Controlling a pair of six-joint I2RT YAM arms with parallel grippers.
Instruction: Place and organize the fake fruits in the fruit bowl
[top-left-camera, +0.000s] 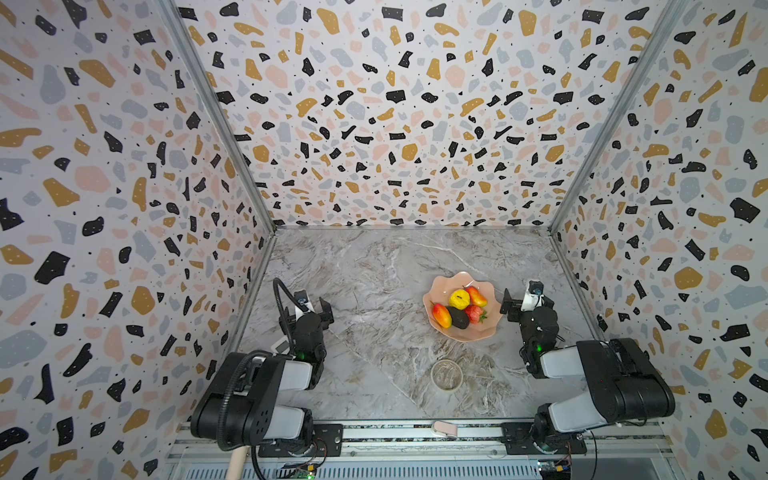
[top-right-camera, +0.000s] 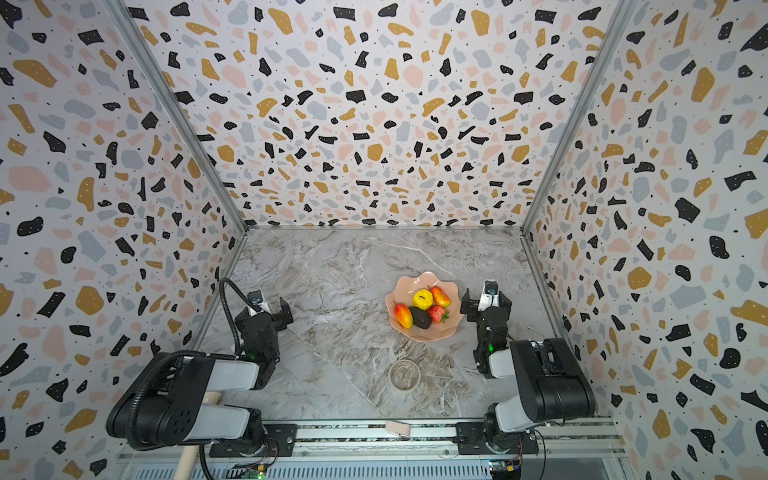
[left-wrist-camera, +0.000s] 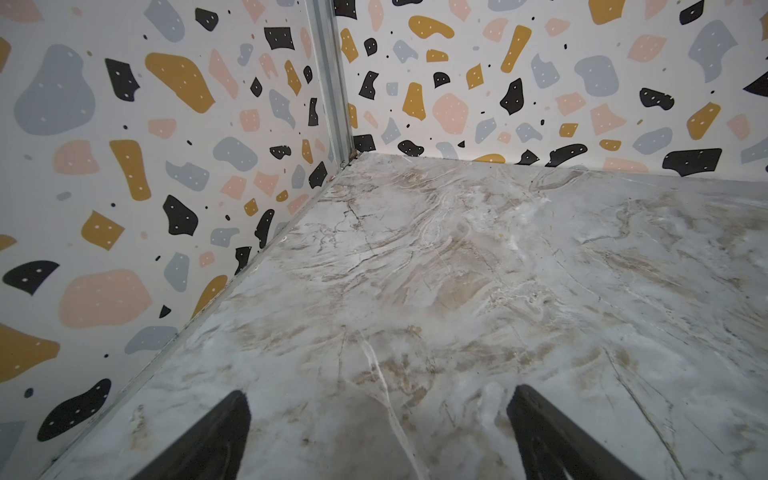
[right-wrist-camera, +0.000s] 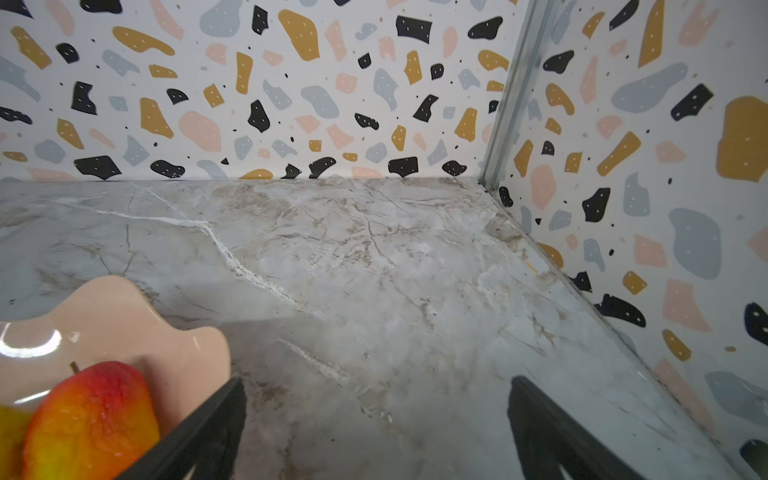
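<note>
The peach-pink fruit bowl stands right of the table's middle in both top views. Inside it lie a bumpy yellow fruit, two red-orange mangoes, a dark avocado and a strawberry. My right gripper hangs open just right of the bowl and holds nothing. Its wrist view catches the bowl's rim and one mango. My left gripper is open over bare marble at the left, far from the bowl.
A small clear round dish sits on the marble in front of the bowl. A pink piece lies on the front rail. Patterned walls close in the table on the left, back and right.
</note>
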